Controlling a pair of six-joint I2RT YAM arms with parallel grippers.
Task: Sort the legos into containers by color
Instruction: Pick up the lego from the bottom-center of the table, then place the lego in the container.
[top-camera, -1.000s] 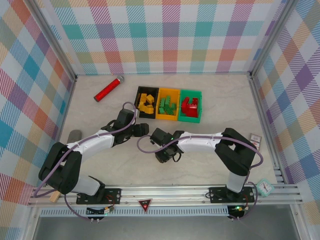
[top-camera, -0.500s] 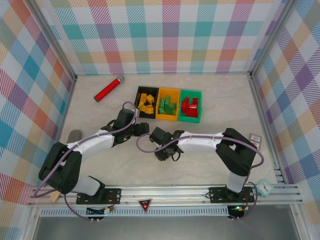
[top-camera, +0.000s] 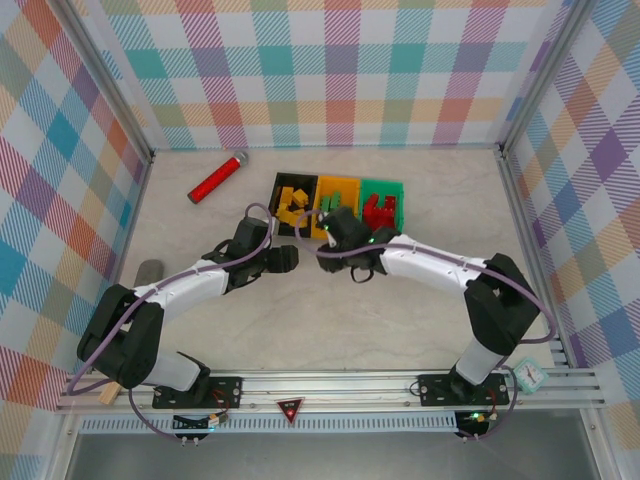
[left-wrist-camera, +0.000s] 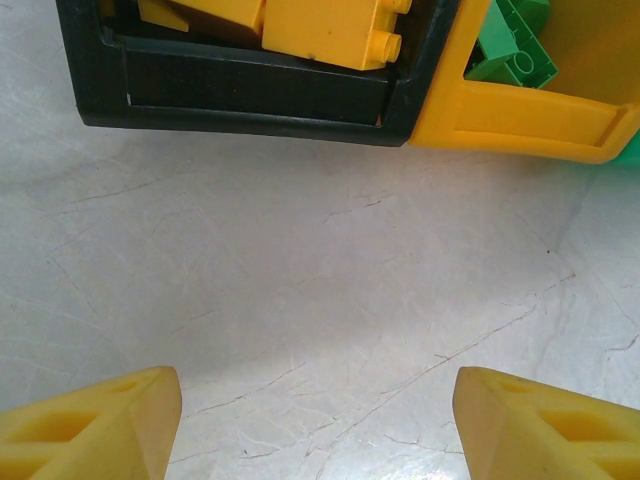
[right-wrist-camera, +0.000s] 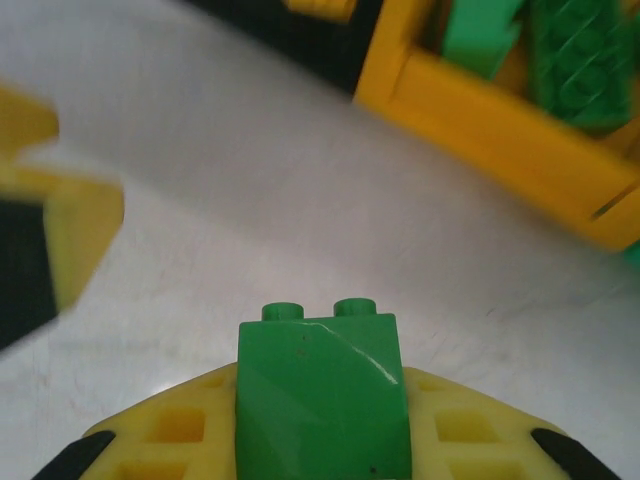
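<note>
Checked walls stand round the worktop (top-camera: 400, 320). Bricks (top-camera: 292, 205) already sit in the three bins (top-camera: 400, 186) at the far side. Right jaws hold a green brick (right-wrist-camera: 322, 395) near the orange bin (right-wrist-camera: 500, 130), likely the last one. Left jaws are wide, empty.

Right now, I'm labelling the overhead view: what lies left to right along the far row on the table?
Long red cylinder with a silver end → open-top black plastic bin → open-top orange-yellow plastic bin → open-top green plastic bin.
</note>
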